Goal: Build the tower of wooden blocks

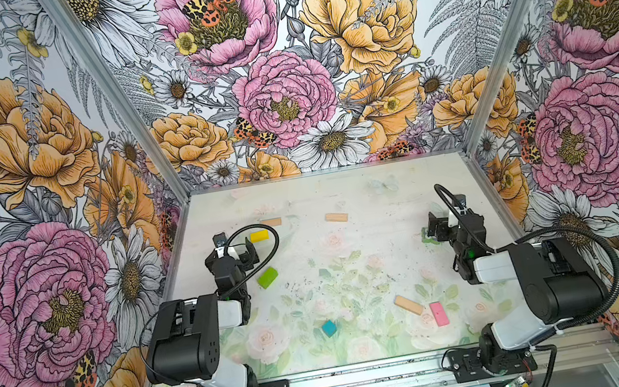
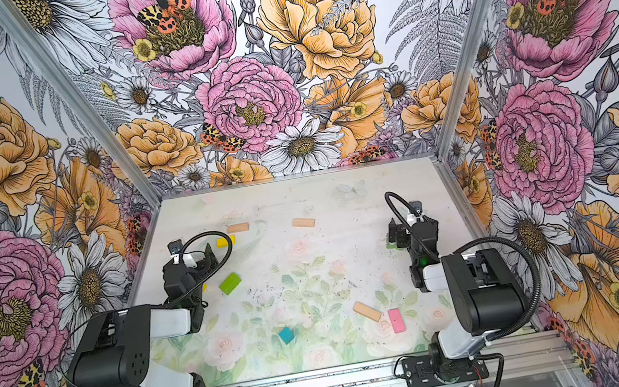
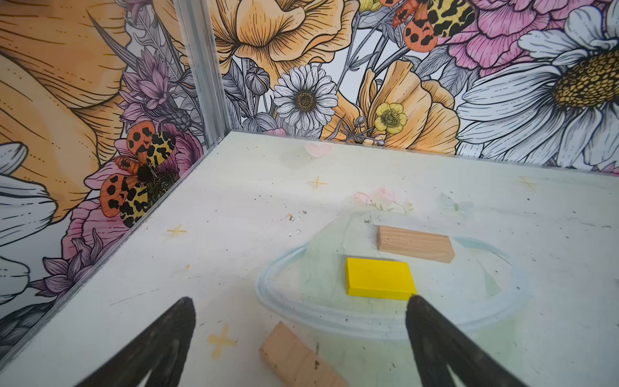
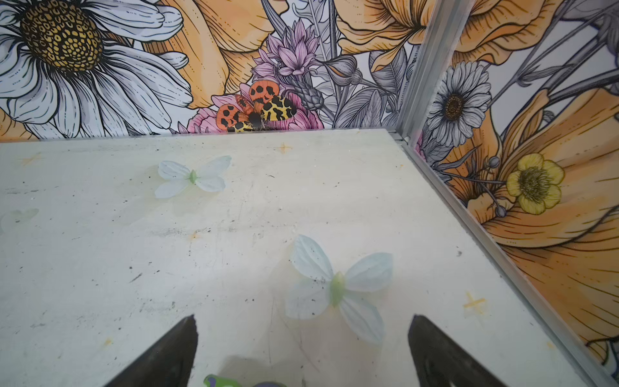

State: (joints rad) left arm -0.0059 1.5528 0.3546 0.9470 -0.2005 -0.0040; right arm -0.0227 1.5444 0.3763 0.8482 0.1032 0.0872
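Yellow wooden bar (image 1: pixel 259 235), upper left on the bench (image 1: pixel 365 211), lies crosswise just beyond my wide-open left end effector (image 3: pixel 300 300).

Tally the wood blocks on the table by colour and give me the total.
tan planks: 4 (the last shows only in the left wrist view)
yellow bar: 1
lime green block: 1
teal cube: 1
pink slab: 1
Total: 8 visible; the arms may hide more.
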